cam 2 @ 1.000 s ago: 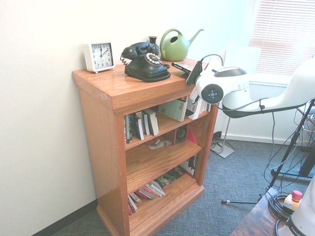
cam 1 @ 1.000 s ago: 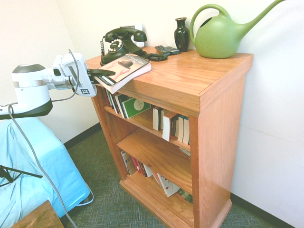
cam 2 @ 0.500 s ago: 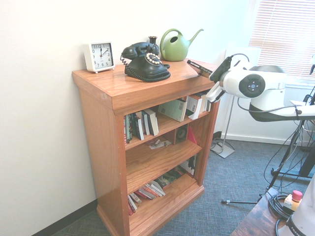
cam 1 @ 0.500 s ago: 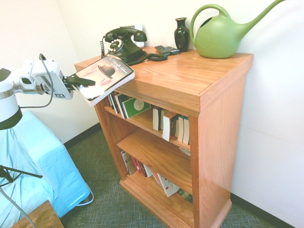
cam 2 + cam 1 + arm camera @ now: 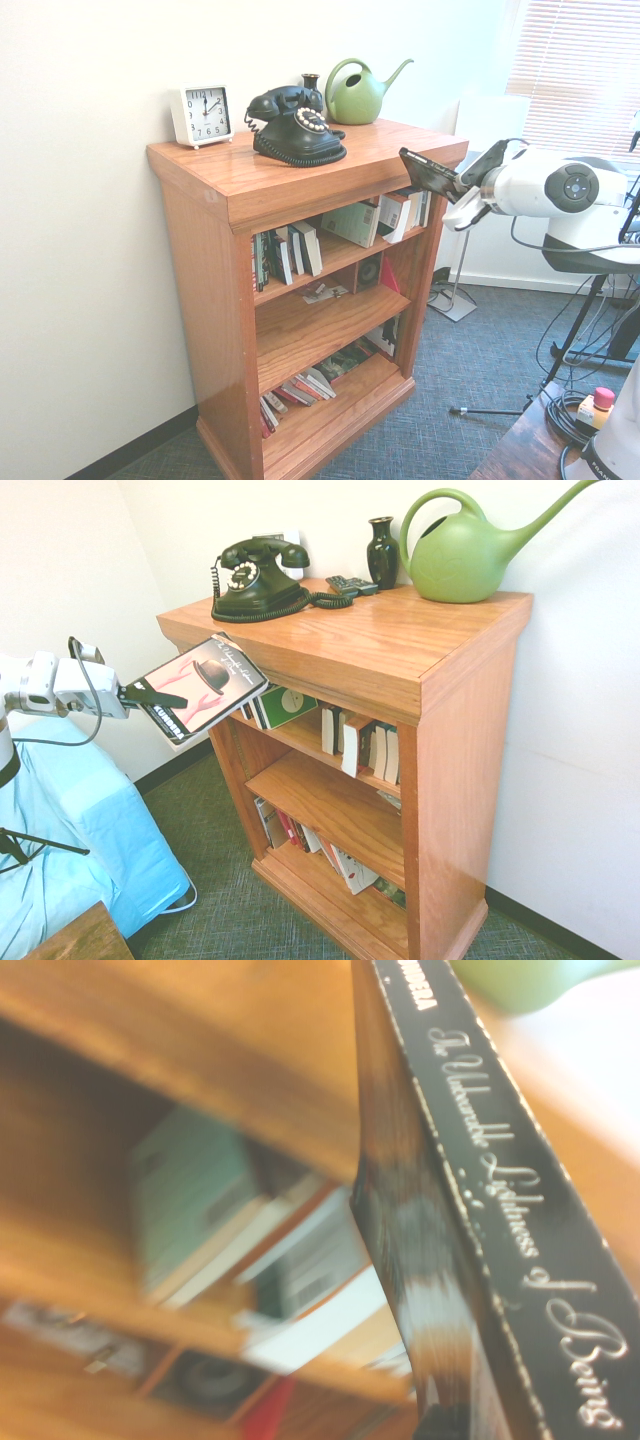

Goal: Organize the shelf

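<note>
Book [image 5: 205, 688] moved off shelf [image 5: 465, 695] top, tilted, clamped in fingers [image 5: 160, 698].

Watering can [image 5: 460, 560]: spout tip cut off by first exterior view's top edge.
Vase [image 5: 312, 90]: mostly hidden behind telephone [image 5: 298, 130], second exterior view.
Green book [image 5: 200, 1200]: blurred in wrist view; title unreadable.
Arm [image 5: 30, 685]: cut off at left edge, first exterior view.

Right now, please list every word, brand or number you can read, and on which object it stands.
"KUNDERA": front cover of the held book.
"The Unbearable Lightness of Being": spine of the same book, in the wrist view.
"12": face of the white clock; its smaller print is too small to read surely.
Shelved books: print too small or blurred to read.
</note>
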Controlling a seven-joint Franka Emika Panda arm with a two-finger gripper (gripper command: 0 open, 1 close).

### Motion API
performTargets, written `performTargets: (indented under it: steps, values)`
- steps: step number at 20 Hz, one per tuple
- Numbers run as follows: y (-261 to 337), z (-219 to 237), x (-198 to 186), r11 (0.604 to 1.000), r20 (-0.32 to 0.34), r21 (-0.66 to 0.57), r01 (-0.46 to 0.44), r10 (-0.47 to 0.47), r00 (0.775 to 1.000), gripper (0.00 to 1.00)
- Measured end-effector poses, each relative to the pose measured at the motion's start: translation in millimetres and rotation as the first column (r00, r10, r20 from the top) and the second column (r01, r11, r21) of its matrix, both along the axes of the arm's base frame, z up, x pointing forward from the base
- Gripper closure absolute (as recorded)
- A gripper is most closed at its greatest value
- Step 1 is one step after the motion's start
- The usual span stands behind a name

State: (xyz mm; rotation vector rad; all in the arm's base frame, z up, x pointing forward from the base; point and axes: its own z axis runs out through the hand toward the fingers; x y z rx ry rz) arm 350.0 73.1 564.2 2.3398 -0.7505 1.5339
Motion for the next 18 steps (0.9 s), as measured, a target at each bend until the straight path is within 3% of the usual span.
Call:
performTargets:
  steps: [12, 18]
  values:
    - [16.2, -107.4, 54.7, 0.992, -0.189, 0.120, -0.041, 0.064, 0.980, 1.00]
    - [25.3, -125.4, 103.0, 0.971, -0.208, 0.227, -0.077, 0.126, 0.970, 1.00]
